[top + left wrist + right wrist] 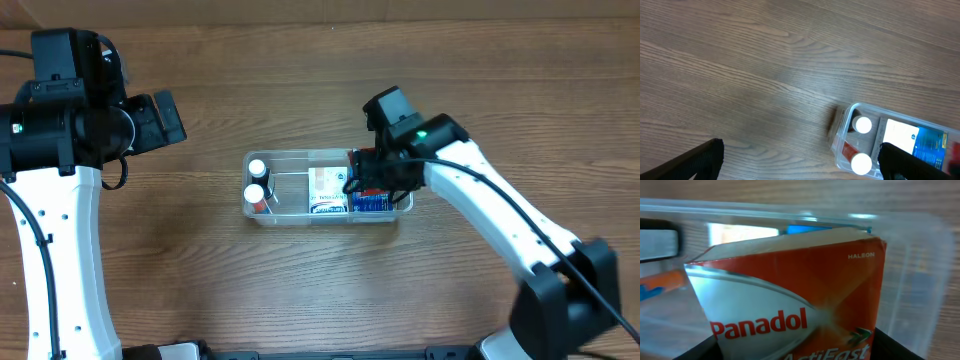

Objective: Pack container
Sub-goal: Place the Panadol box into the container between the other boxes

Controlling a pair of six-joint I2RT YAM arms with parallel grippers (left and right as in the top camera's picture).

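Note:
The clear container [298, 156] lies at the table's middle. It also shows in the left wrist view [842, 131] and the right wrist view [922, 275]. My right gripper [374, 182] is over its right end, shut on a red and silver Panadol box [805, 290] held above the bin. Two white-capped bottles [257, 167] [255, 192] stand in its left end, a white and blue box [327, 190] in the middle, and a blue box [370, 204] at the right. My left gripper [800, 162] is open and empty, above bare table left of the container.
Wood-grain table [200, 270] all around the bin. My left arm [60, 130] stands at the far left. My right arm [500, 220] reaches in from the lower right.

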